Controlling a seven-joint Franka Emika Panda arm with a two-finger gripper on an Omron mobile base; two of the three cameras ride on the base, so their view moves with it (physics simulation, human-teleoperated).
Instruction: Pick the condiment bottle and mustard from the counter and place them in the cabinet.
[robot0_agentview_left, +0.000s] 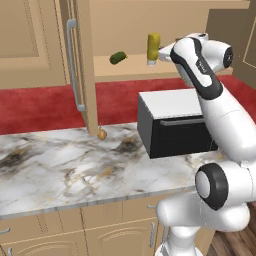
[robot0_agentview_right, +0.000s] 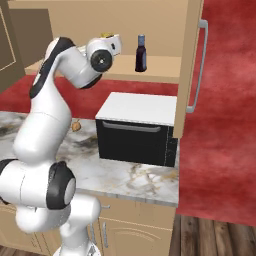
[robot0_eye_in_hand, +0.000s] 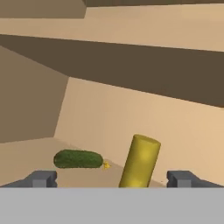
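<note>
While the robot's dark two-finger claw (robot0_eye_in_hand: 112, 179) stands wide apart and holds nothing, the small yellow mustard squeeze bottle (robot0_eye_in_hand: 140, 162) stands between its fingers on the tan wooden cabinet shelf (robot0_agentview_left: 130, 70), near a green pickle (robot0_eye_in_hand: 78, 159) and the dark brown bottle with a blue-grey cap (robot0_agentview_right: 141, 54).

Mustard (robot0_agentview_left: 153, 48) standing cap-down on cabinet (robot0_agentview_left: 120, 75) shelf, just beside arm's white wrist. Green pickle (robot0_agentview_left: 118, 58) lying left of it. Microwave (robot0_agentview_left: 172, 127) sitting on marble tabletop (robot0_agentview_left: 60, 170). Cabinet door (robot0_agentview_left: 82, 65) hanging open.
</note>
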